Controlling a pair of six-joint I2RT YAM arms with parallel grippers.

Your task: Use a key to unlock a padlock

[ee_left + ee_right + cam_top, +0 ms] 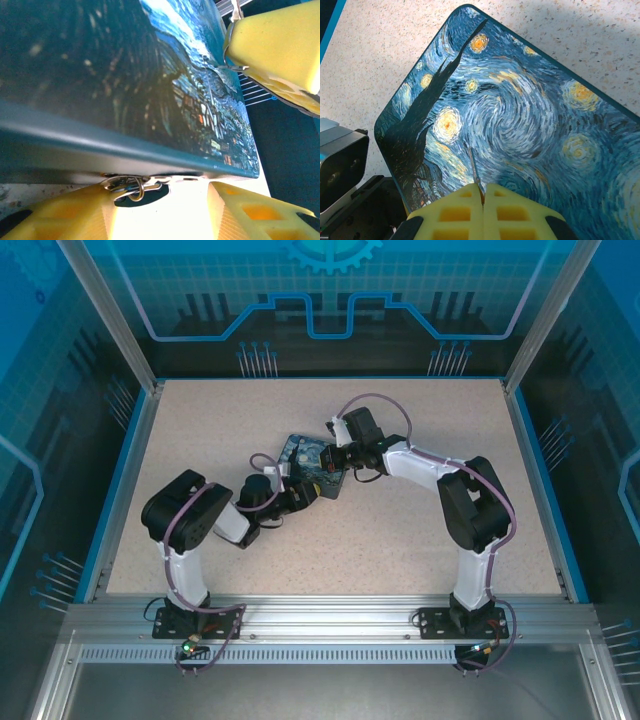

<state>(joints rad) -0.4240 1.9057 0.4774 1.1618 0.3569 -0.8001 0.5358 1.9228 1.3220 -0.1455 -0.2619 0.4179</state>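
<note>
The small metal padlock (127,186) hangs with its shackle at the front edge of the starry-night tin (310,468). My left gripper (160,192) is at that edge with its yellow fingers (65,215) apart. The padlock lies between them, close against the left one, and the right finger is well off it. My right gripper (483,192) hovers over the tin's lid (520,115). It is shut on the thin grey key (475,167), whose blade sticks out forward over the painted lid. In the top view both grippers meet at the tin, the left (300,498) below it and the right (337,455) above.
The tin sits mid-table on the speckled tabletop (400,530). Blue rails (128,480) border the table's sides. One of the right gripper's yellow fingers (280,45) looms over the tin's far corner in the left wrist view. The left arm's camera housing (340,160) is beside the tin.
</note>
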